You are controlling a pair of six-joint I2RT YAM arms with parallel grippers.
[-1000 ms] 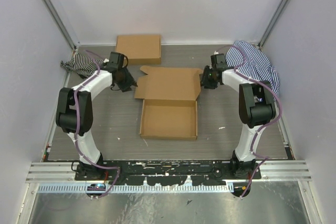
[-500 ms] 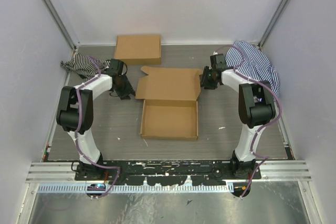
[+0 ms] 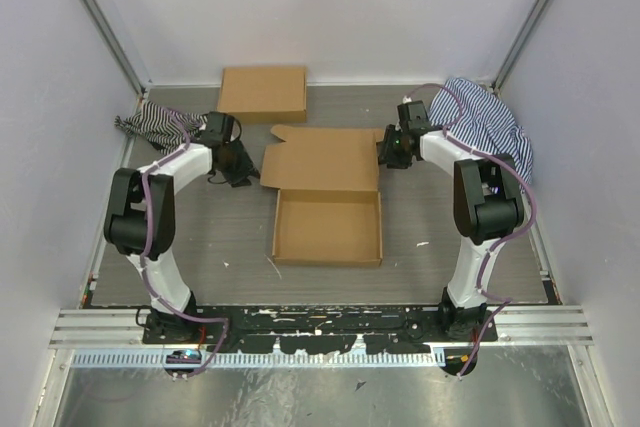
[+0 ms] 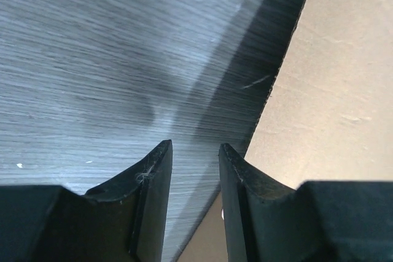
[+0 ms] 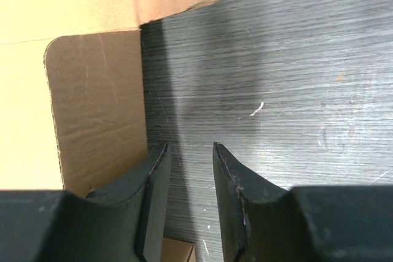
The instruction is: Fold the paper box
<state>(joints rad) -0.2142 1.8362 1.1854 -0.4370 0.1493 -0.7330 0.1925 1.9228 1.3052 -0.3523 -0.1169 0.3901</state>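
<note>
Paper box lies in the middle of the table, its tray walled up and its lid laid back flat on the far side, with a spare box just beyond the lid's far-left corner. The left gripper sits just off the lid's left edge and the right gripper at its right edge, both narrowly parted and holding nothing. The step looks like folding up the lid's side flaps: each claw must push the flap on its side inward.

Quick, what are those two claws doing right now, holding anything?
Left gripper: open, holding nothing, beside the paper box.
Right gripper: open, holding nothing, also beside it.
</note>
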